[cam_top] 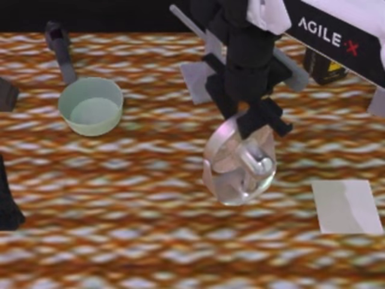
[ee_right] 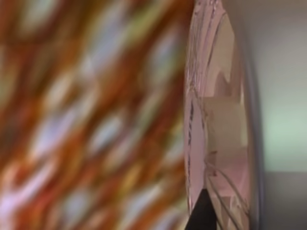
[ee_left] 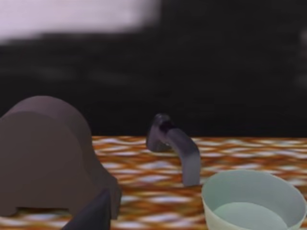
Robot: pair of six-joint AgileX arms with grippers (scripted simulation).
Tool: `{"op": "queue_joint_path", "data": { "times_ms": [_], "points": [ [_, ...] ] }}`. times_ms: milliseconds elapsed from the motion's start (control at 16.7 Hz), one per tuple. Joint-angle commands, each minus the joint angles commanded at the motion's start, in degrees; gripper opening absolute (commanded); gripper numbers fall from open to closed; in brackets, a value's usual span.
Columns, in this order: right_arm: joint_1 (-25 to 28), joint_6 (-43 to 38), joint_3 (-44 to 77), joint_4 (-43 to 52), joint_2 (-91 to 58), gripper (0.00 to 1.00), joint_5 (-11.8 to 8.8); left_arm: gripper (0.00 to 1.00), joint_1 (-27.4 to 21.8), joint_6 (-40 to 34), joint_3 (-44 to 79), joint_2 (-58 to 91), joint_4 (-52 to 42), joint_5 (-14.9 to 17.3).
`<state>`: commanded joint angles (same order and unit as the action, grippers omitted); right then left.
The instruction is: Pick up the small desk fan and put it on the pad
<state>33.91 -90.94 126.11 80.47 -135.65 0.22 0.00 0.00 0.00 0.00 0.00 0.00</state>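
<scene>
The small desk fan (cam_top: 234, 171), a round shiny silver cage with pale blades and a chrome hub, hangs tilted above the middle of the table. My right gripper (cam_top: 257, 124) is shut on its upper rim. In the right wrist view the fan (ee_right: 218, 120) fills the right part of the frame edge-on, with one dark fingertip (ee_right: 201, 213) against it. The pad (cam_top: 347, 206), a pale flat square, lies on the table to the right of the fan and apart from it. My left gripper (cam_top: 7, 208) is parked at the left edge, open and holding nothing.
A mint-green bowl and a dark hammer-like object lie at the back left, also in the left wrist view. A grey square base (cam_top: 197, 81) with a post stands behind the right arm. A black-and-yellow object (cam_top: 325, 67) sits at the back right.
</scene>
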Motion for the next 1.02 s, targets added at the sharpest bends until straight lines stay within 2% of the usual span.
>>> {"op": "queue_joint_path", "data": {
  "times_ms": [60,120,720,1020],
  "points": [
    [0.00,0.00,0.00,0.00,0.00,0.02,0.00,1.00,0.00,0.00,0.00,0.00,0.00,0.00],
    [0.00,0.00,0.00,0.00,0.00,0.00,0.00,1.00,0.00,0.00,0.00,0.00,0.00,0.00],
    [-0.08,-0.13,0.95,0.92,-0.15,0.00,-0.09,1.00,0.00,0.00,0.00,0.00,0.00,0.00],
    [0.13,-0.33,13.11,9.61,-2.80,0.00,-0.26,1.00,0.00,0.00,0.00,0.00,0.00,0.00]
  ]
}}
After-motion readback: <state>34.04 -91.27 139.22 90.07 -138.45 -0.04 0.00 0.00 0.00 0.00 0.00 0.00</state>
